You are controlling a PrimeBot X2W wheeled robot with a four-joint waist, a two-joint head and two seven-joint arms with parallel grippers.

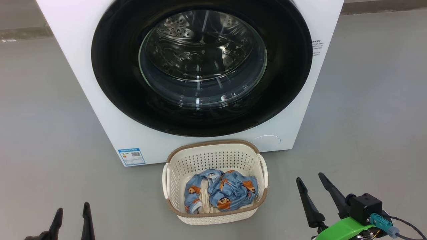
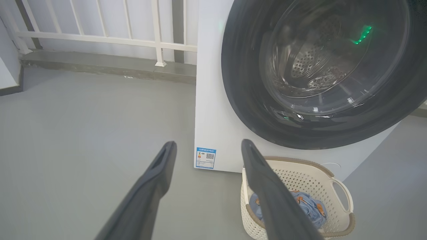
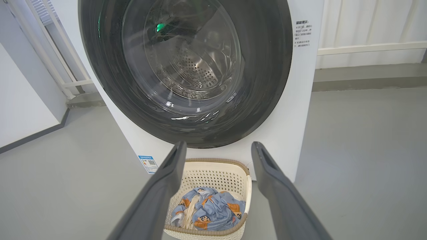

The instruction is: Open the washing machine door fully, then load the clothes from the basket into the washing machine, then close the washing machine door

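Observation:
The white washing machine (image 1: 83,66) stands ahead with its round black-rimmed door (image 1: 110,66) closed flat against the front; the steel drum shows through the glass. On the floor in front sits the cream basket (image 1: 213,156), holding the light blue clothes (image 1: 222,193) with orange cartoon figures. My left gripper (image 1: 72,211) is at the lower left, open and empty, well left of the basket. My right gripper (image 1: 310,178) is at the lower right, open and empty, right of the basket. The door (image 2: 240,83) (image 3: 273,66), basket (image 2: 337,176) (image 3: 213,173) and clothes (image 2: 310,208) (image 3: 213,206) also appear in both wrist views.
Grey floor (image 1: 367,116) spreads on both sides of the machine. A blue label sticker (image 1: 131,156) is on the machine's lower left front. A white railing on a low ledge (image 2: 100,38) runs behind on the left, and a white wall (image 3: 20,110) stands at that side.

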